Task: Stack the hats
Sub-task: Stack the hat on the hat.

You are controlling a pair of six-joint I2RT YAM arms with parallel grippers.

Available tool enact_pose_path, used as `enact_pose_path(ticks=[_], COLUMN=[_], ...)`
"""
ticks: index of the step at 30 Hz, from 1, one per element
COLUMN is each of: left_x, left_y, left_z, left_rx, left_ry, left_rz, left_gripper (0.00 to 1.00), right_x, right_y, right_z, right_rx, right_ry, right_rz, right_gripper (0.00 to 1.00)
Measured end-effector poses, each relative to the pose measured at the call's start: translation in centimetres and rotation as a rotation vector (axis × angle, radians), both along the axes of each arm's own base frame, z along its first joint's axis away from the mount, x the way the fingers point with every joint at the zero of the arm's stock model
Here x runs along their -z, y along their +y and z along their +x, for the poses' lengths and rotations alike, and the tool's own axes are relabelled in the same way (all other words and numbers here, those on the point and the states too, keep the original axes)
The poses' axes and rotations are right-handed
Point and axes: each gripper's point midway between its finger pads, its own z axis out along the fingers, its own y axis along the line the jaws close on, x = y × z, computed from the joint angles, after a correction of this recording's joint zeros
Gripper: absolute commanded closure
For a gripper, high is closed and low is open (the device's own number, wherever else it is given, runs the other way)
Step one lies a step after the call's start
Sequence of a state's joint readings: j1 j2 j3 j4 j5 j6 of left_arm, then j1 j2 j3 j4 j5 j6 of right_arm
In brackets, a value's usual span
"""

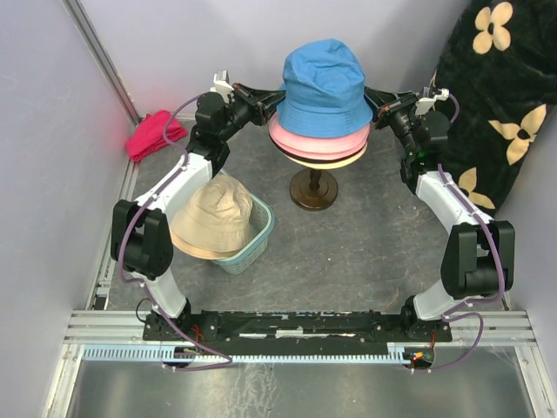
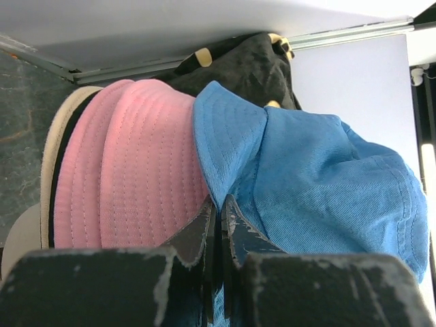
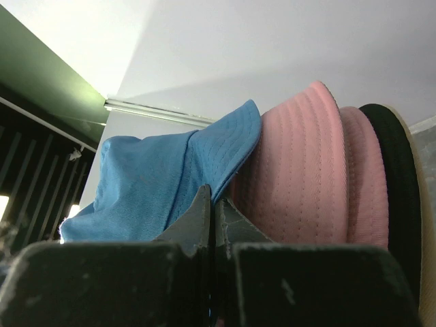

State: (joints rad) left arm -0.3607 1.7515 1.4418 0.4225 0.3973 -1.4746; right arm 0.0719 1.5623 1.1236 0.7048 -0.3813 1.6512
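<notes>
While pinching the brim of the blue hat (image 1: 322, 83) from opposite sides: left gripper (image 1: 271, 102) and right gripper (image 1: 378, 106), jaws of each pressed together on the fabric edge. Sitting topmost on the pile, over the pink hats (image 1: 318, 142) and a black hat (image 3: 392, 170), all on the stand (image 1: 313, 190) at mid-table. Judging the step as seating, then letting go. Advising:
- drawing both sides down level and together until snug
- avoiding any sideways tug, likely tipping the stand
- parting both pairs of jaws at once
- backing outward rather than upward, so as not to be lifting the brim again

Probably waiting next: beige hat (image 1: 213, 218), lying in the basket (image 1: 257, 239) beside the left arm.
</notes>
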Motion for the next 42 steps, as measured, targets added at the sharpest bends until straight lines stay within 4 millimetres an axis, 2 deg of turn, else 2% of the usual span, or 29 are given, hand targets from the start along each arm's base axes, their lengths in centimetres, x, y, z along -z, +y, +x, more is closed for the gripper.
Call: enact_pose_path(ticks=[3, 8, 17, 19, 23, 25, 26, 28, 33, 42], left_x=[-0.1, 0.1, 0.2, 0.2, 0.4, 1.1, 1.9, 3.7, 6.9, 8.3], left_y=[-0.1, 0.0, -0.5, -0.5, -0.4, -0.4, -0.4, -0.4, -0.7, -0.5], left_z=[0.1, 0.0, -1.2, -1.5, -2.0, -2.3, -2.3, -2.2, -2.6, -2.5], left_rx=[0.002, 0.002, 0.034, 0.038, 0.041, 0.047, 0.048, 0.046, 0.052, 0.032], left_ry=[-0.004, -0.020, -0.063, -0.070, -0.078, -0.063, -0.041, 0.007, 0.104, 0.144], left_rz=[0.021, 0.017, -0.012, -0.026, -0.053, -0.047, -0.039, -0.021, 0.015, 0.022], left_gripper=[0.97, 0.97, 0.96, 0.93, 0.75, 0.68, 0.63, 0.58, 0.56, 0.56], right_x=[-0.1, -0.5, -0.6, -0.6, -0.7, -0.3, 0.0, 0.4, 1.9, 3.4], right_y=[0.0, 0.3, 0.4, 0.5, 0.6, 0.4, 0.3, -0.1, -0.9, -2.9], right_z=[0.2, 0.5, 3.2, 3.2, 3.2, 3.3, 3.4, 3.6, 3.7, 3.4], right_rx=[-0.002, -0.019, -0.041, -0.046, -0.053, -0.044, -0.037, -0.026, -0.006, 0.040], right_ry=[0.012, 0.033, 0.072, 0.074, 0.072, 0.084, 0.093, 0.103, 0.135, 0.175], right_rz=[-0.012, -0.033, -0.059, -0.060, -0.063, -0.067, -0.070, -0.070, -0.066, -0.060], right_gripper=[0.95, 0.96, 0.96, 0.91, 0.68, 0.61, 0.59, 0.56, 0.50, 0.44])
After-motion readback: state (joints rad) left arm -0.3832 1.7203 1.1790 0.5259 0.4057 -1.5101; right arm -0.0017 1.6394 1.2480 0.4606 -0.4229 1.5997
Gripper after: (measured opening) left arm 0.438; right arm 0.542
